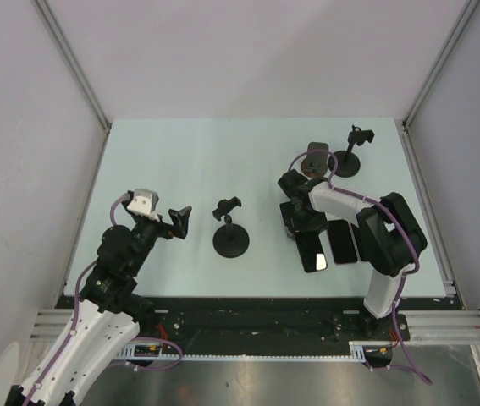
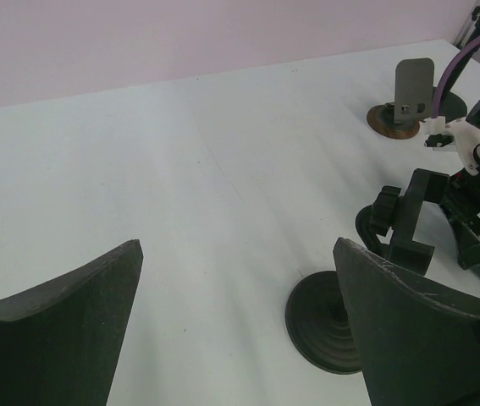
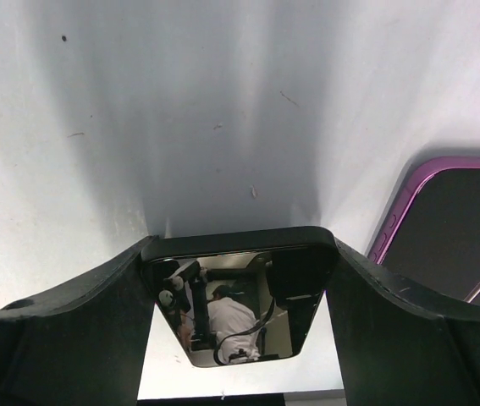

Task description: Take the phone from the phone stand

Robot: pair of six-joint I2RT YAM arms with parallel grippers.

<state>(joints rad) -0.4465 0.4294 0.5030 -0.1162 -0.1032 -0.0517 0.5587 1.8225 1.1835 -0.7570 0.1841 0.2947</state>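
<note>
A black phone (image 1: 312,252) with a glossy screen lies low at the table's right, level with the table; whether it rests on it I cannot tell. My right gripper (image 1: 301,228) is at its far end. In the right wrist view the right gripper (image 3: 240,245) is shut on the phone (image 3: 240,296), one finger against each long side. A black clamp-type phone stand (image 1: 232,230) stands empty mid-table; it also shows in the left wrist view (image 2: 324,321). My left gripper (image 1: 180,222) is open and empty to the left of that stand, and in the left wrist view the left gripper (image 2: 238,249) hovers over bare table.
A second phone with a purple edge (image 1: 344,242) lies flat just right of the held phone, also in the right wrist view (image 3: 451,220). A plate stand on a brown base (image 1: 314,159) and another clamp stand (image 1: 355,150) stand empty at the back right.
</note>
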